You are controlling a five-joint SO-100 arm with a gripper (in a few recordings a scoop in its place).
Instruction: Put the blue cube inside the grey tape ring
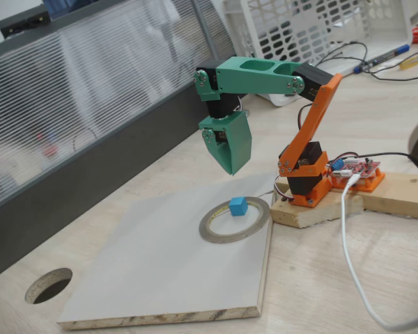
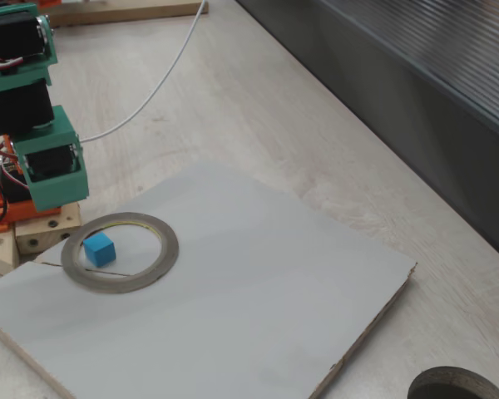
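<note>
One cube: the blue cube (image 1: 238,206) (image 2: 99,248) lies inside the grey tape ring (image 1: 217,234) (image 2: 160,268), flat on the board, touching no part of the arm.
Place in ring: in a fixed view (image 1: 238,206) the cube sits toward 1 o'clock of the ring's opening; in the other fixed view it sits toward 9 o'clock, close to the inner rim.
Ring: flat on the pale grey board (image 1: 153,271) (image 2: 258,283), near the corner closest to the arm's base.
Claw: the green claw (image 1: 231,170) hangs tip down, above the ring at about 12 o'clock from the cube, well clear of it and holding nothing; its fingers look closed together to one point.
Arm: green upper links, orange lower link and base (image 1: 308,182) fixed on a wooden block (image 1: 313,212).
Bench: light wood bench (image 1: 334,292) carries the board; a round hole (image 1: 49,284) is cut through it at 9 o'clock of the board's near edge.
Cable: a white cable (image 1: 348,243) runs from the base toward 5 o'clock.
</note>
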